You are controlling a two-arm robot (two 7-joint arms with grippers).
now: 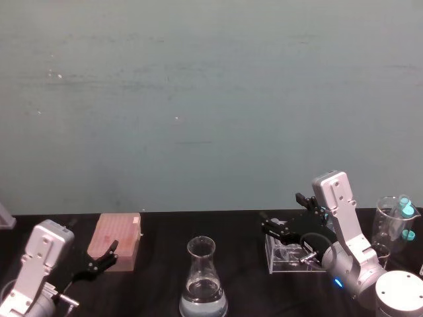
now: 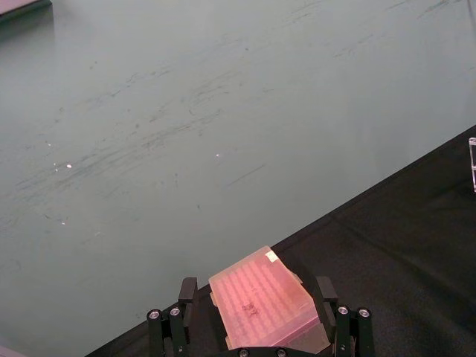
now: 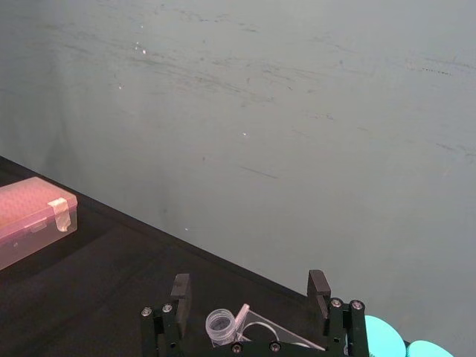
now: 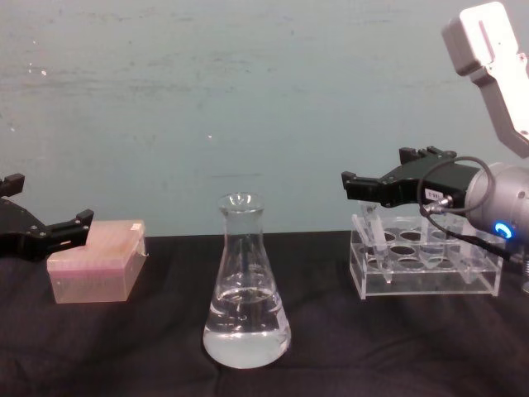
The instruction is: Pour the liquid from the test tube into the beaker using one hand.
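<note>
place: lab | evidence: beaker [image 4: 246, 285] with liquid [image 4: 246, 335], clear tube rack [image 4: 426, 266], pink tip box [image 4: 95, 260], black bench [image 4: 149, 347]

left arm: low at the robot's left, forearm angled forward
left gripper [image 1: 99, 259]: fingers spread apart, nothing between them, pointing forward
right arm: raised at the right, wrist bent so the forearm slants down
right gripper [image 4: 357, 184]: fingers parted, empty, reaching toward the centre above table height
</note>
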